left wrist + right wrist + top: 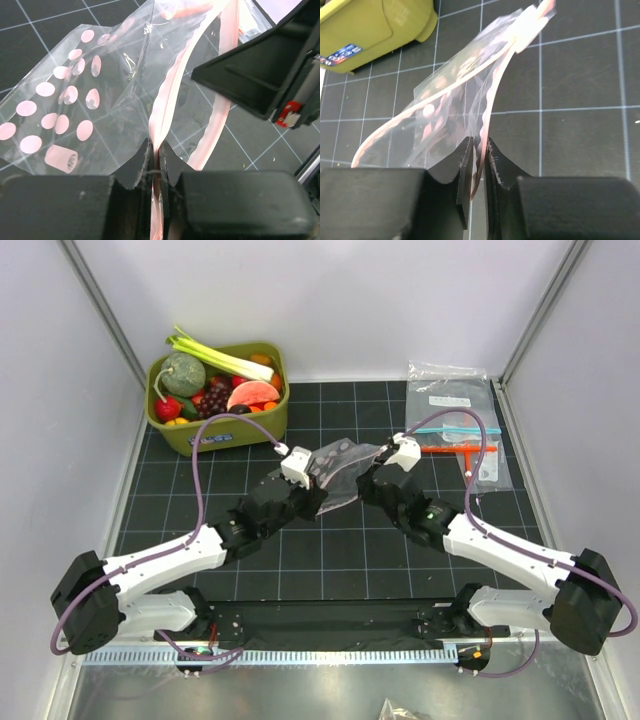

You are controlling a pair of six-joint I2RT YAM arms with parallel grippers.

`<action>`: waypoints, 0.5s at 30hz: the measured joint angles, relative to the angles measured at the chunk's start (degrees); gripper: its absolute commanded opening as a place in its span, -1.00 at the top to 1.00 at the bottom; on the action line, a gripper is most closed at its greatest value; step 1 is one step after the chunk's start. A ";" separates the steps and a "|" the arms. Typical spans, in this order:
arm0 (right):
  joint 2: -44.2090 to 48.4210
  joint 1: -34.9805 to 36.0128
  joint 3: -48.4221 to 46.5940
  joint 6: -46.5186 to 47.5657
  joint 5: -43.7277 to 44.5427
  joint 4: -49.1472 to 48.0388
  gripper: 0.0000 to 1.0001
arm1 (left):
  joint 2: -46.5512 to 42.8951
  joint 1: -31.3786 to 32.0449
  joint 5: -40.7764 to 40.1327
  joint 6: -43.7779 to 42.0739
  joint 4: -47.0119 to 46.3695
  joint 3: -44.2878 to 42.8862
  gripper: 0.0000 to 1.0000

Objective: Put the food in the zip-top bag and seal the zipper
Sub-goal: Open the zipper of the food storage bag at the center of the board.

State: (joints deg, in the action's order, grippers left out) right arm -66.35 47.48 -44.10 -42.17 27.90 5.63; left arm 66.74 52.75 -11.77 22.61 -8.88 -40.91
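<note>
The zip-top bag (340, 462) hangs crumpled over the middle of the mat, between my two grippers. It is clear with pink dots (90, 100) and holds no food. My left gripper (156, 145) is shut on the pinkish zipper (165, 95) at one end of the mouth. At the other end my right gripper (479, 142) has its jaws close around the same zipper (492, 100), and the mouth gapes between them. The food (215, 385), a leek, a watermelon slice, grapes and other pieces, lies in the bin at the back left.
The olive-green bin (240, 430) stands at the back left, and its corner shows in the right wrist view (380, 20). Flat clear bags (455, 415) with blue and orange strips lie at the back right. The right arm's black finger (260, 70) looms close in the left wrist view.
</note>
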 measured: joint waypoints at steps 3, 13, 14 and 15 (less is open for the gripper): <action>0.00 0.04 -1.95 0.50 1.27 2.05 0.29 | 0.07 0.00 -0.81 0.24 0.17 0.02 0.95; -2.45 0.66 -3.32 1.20 -2.47 2.23 0.23 | 0.15 0.00 -4.17 1.31 0.33 0.00 0.99; -3.19 0.74 -3.32 1.18 -2.97 2.01 0.37 | 0.15 0.00 -4.33 1.33 0.33 0.00 0.99; -3.89 0.79 -3.32 1.05 -3.50 1.77 0.62 | 0.15 0.00 -4.48 1.38 0.33 0.00 1.00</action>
State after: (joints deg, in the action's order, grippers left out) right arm -70.24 48.27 -47.42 -41.12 24.40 7.40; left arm 66.89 52.75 -16.25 23.99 -8.56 -40.91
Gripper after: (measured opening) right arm 0.348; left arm 0.034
